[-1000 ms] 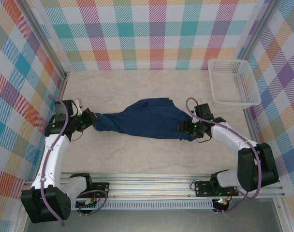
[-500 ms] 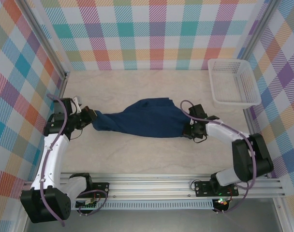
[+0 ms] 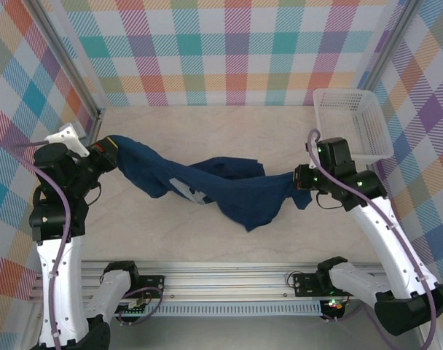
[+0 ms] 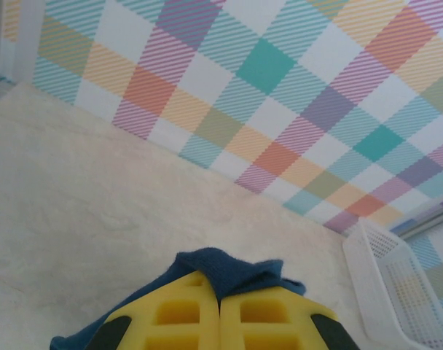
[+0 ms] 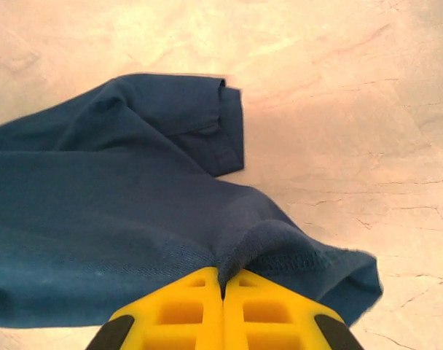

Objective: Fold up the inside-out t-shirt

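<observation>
The inside-out t-shirt (image 3: 232, 191) is dark navy and hangs stretched between both grippers, sagging toward the table in the middle. A pale patch (image 3: 186, 189) shows on its left half. My left gripper (image 3: 109, 149) is raised at the far left, shut on one end of the cloth. In the left wrist view, a navy fold (image 4: 232, 267) bulges out above the closed yellow fingers (image 4: 179, 313). My right gripper (image 3: 302, 182) is shut on the other end. The right wrist view has the shirt (image 5: 112, 219) pinched at the gripper (image 5: 222, 281), with a sleeve (image 5: 207, 124) lying beyond.
A white mesh basket (image 3: 353, 124) stands at the back right, close behind the right arm, and its corner (image 4: 396, 292) shows in the left wrist view. Checked walls enclose the table on three sides. A metal rail (image 3: 229, 288) runs along the near edge.
The right gripper closed on the shirt's right end. Both arms then rose and spread apart, the left toward the back left, lifting the shirt off the table and stretching it.
</observation>
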`<state>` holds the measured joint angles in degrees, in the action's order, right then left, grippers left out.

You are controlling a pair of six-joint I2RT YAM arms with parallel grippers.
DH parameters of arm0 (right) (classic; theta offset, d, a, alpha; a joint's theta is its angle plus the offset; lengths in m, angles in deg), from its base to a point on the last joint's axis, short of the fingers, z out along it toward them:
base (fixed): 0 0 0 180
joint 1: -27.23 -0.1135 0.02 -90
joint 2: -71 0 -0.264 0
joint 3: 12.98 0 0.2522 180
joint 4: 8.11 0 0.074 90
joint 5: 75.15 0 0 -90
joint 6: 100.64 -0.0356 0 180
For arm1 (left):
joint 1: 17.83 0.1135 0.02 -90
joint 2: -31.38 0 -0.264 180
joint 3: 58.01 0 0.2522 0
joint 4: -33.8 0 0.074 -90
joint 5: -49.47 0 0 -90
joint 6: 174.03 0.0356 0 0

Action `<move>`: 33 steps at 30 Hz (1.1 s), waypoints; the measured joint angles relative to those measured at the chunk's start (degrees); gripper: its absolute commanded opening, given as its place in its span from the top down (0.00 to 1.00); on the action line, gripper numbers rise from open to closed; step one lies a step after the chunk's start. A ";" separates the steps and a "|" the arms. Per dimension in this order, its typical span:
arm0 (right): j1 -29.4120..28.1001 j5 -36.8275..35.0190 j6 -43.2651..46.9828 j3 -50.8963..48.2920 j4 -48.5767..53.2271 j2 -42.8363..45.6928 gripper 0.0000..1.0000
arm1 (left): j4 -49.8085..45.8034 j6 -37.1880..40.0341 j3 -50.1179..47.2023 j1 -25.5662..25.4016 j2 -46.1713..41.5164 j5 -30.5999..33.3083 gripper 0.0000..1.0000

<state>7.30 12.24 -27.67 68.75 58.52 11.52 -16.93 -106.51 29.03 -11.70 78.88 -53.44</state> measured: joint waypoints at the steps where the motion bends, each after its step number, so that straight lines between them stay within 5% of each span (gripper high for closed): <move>1: 0.04 -0.42 0.59 0.46 0.22 -1.22 1.00 | -0.15 0.00 0.00 0.00 0.15 0.35 1.00; 5: 1.95 -1.22 2.97 2.80 -2.40 -12.33 0.95 | -0.20 -0.02 -2.03 0.00 3.19 0.11 1.00; 12: 4.96 -0.68 4.31 8.79 -11.47 -37.48 0.62 | 1.36 -0.04 -9.73 -0.28 10.73 -3.19 1.00; 22: -6.25 2.16 -4.66 -12.39 -14.01 -19.98 0.51 | 3.56 0.00 -12.09 -0.48 10.91 -4.92 1.00; 33: -15.67 -4.66 -12.33 -12.72 -13.64 -33.79 0.54 | 4.37 0.00 -12.83 -1.14 10.95 -6.14 1.00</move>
<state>-8.37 7.58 -40.00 56.03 44.88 -22.27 -12.56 -106.51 16.20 -12.84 89.83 -59.58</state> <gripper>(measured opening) 0.475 0.051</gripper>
